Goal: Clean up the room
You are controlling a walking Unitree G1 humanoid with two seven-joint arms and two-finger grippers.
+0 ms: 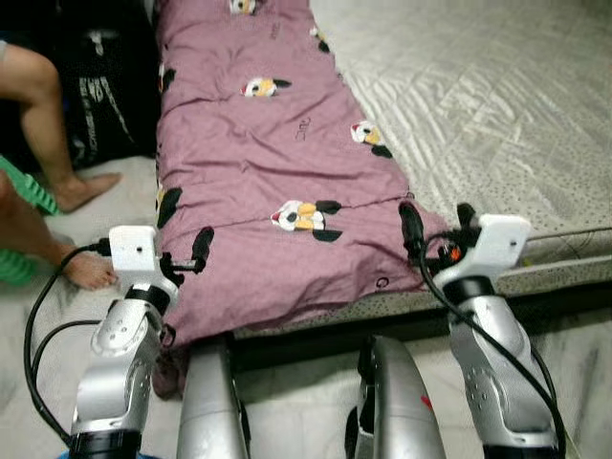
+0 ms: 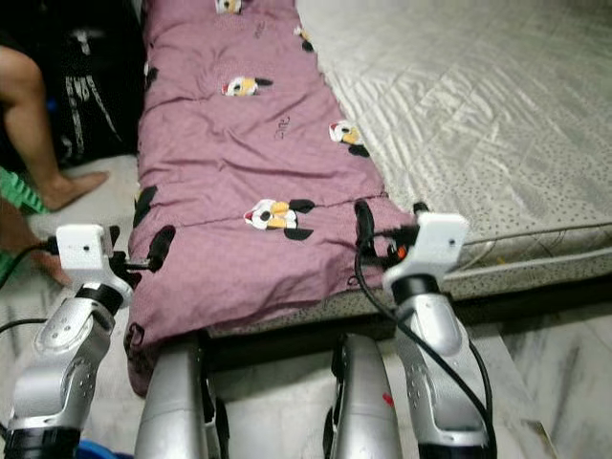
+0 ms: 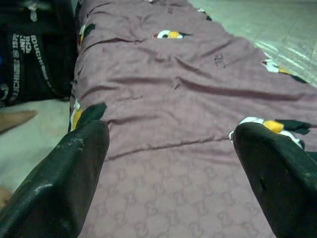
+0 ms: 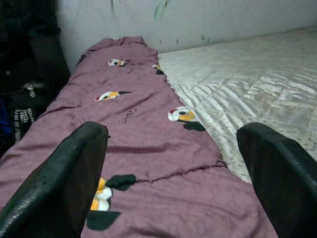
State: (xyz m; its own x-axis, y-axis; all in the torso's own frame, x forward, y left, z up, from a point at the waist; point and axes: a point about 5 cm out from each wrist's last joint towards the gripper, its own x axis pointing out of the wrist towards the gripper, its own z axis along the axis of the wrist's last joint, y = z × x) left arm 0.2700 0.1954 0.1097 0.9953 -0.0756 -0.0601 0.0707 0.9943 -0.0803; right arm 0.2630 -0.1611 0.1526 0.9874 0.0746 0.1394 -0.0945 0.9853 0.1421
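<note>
one mauve penguin-print blanket (image 1: 258, 182), wrinkled

The mauve blanket (image 1: 258, 182), printed with black, white and yellow cartoon motifs, is lying spread lengthwise along the 9 o'clock side of the mattress (image 1: 478, 105). Its surface is creasing lightly, and its 6 o'clock edge is draping over the mattress edge toward the floor.

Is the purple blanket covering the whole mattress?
No, the purple blanket lies in a strip along one side, and the grey mattress beside it is bare.
</note>
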